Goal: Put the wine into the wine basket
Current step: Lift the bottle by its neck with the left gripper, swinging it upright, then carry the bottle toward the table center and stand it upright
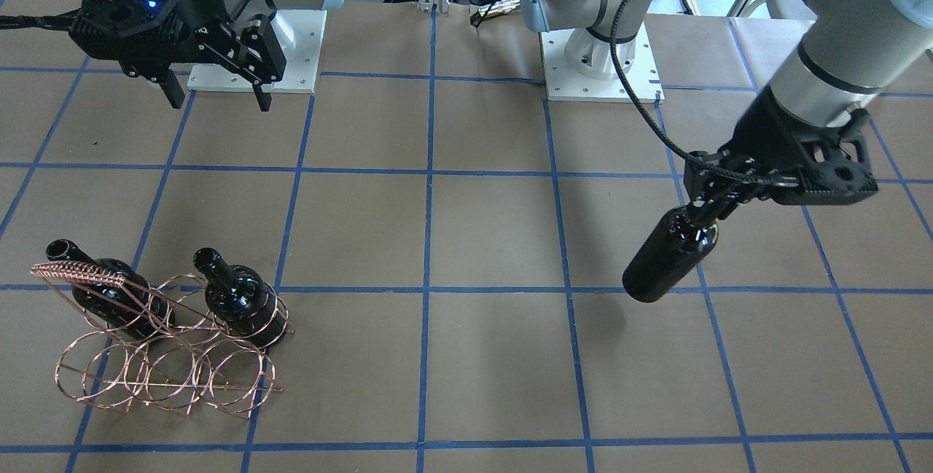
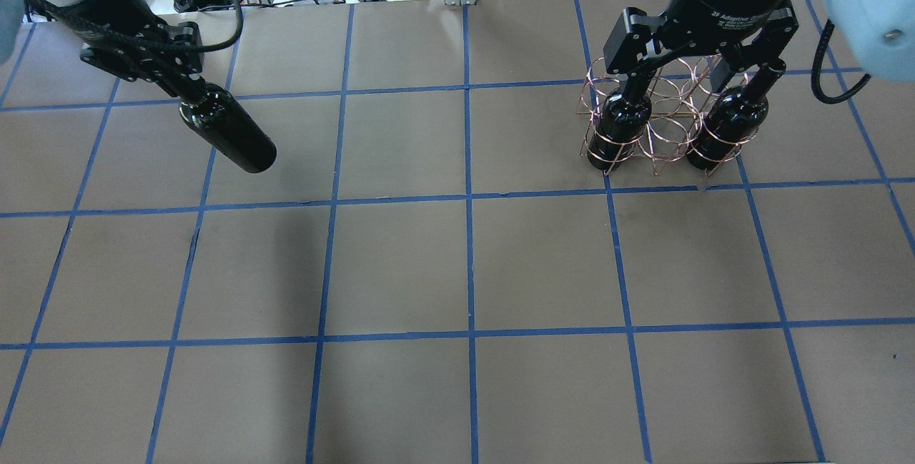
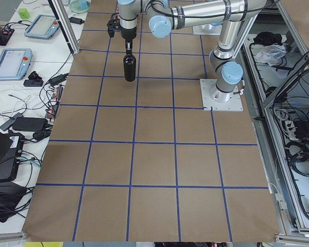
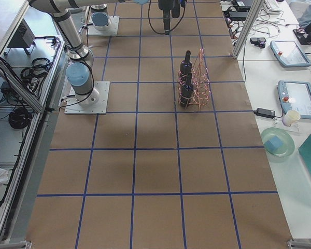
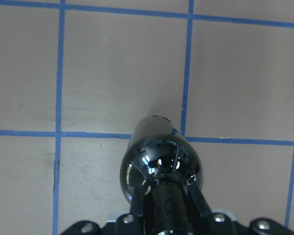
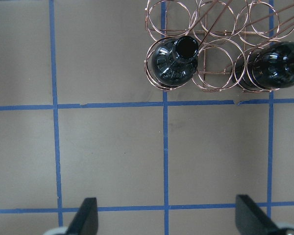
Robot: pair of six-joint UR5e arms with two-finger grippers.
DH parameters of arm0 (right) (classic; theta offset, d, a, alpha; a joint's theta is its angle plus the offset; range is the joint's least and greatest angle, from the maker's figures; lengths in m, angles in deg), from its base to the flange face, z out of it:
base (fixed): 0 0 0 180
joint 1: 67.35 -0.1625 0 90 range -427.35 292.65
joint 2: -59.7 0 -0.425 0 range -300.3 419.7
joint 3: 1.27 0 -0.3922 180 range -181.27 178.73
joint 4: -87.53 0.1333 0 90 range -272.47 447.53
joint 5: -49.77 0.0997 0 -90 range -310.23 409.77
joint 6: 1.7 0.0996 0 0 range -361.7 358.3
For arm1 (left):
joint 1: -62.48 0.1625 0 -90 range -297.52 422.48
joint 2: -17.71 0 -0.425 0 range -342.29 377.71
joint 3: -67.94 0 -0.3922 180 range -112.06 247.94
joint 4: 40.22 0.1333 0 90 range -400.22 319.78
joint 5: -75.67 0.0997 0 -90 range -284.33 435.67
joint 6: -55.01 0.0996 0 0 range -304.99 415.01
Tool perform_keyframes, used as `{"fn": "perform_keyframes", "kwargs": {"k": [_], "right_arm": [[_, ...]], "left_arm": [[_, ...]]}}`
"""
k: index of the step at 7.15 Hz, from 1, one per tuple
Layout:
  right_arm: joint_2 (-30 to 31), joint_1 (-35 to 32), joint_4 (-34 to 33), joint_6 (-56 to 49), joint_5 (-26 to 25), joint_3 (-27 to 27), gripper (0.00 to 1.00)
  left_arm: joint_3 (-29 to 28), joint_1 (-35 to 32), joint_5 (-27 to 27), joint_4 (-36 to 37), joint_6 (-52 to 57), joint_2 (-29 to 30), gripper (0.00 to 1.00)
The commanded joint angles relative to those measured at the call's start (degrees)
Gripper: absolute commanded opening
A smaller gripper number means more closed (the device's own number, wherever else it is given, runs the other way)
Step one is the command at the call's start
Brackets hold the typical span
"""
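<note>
Wine (image 1: pixel 667 262) is what I have in the left gripper (image 1: pixel 698 224): a glossy black bottle hanging neck up and base down, clear of the table (image 1: pixel 496 240) on the robot's left side. On the left wrist view the fingers (image 5: pixel 137 205) are pinched on either side of its neck, just above the shoulder. The bottle is well apart from the wine basket (image 1: pixel 168 356), which stands on the table over on the robot's right.

The basket is a copper wire rack of round rings in two rows, with a coil-wrapped handle bar along the top. I see two other black bottles standing upright in it, one bottle (image 1: pixel 109 291) and a second bottle (image 1: pixel 237 298), in the two outer rings of the row nearer the robot.

The right gripper (image 1: pixel 219 101) hangs in the air on the robot's side of the basket, touching nothing. Its fingers (image 6: pixel 85 215) are spread wide and hold nothing. The table is brown paper marked with a grid of blue tape.
</note>
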Motion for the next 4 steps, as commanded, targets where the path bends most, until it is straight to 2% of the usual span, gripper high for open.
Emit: {"fn": "perform_keyframes", "kwargs": {"k": [1, 2, 4], "right_arm": [[0.0, 0.0, -0.01, -0.01, -0.04, 0.0, 1.0], [0.0, 0.0, -0.01, 0.08, 0.05, 0.0, 1.0], [0.0, 0.0, -0.01, -0.01, -0.04, 0.0, 1.0]], "left_arm": [[6.0, -5.73, -0.21, -0.13, -8.88, -4.38, 0.0], [7.77, -9.42, 0.4, 0.13, -9.73, -4.92, 0.0], [11.37, -12.09, 0.59, -0.04, -10.0, -6.14, 0.0]]}}
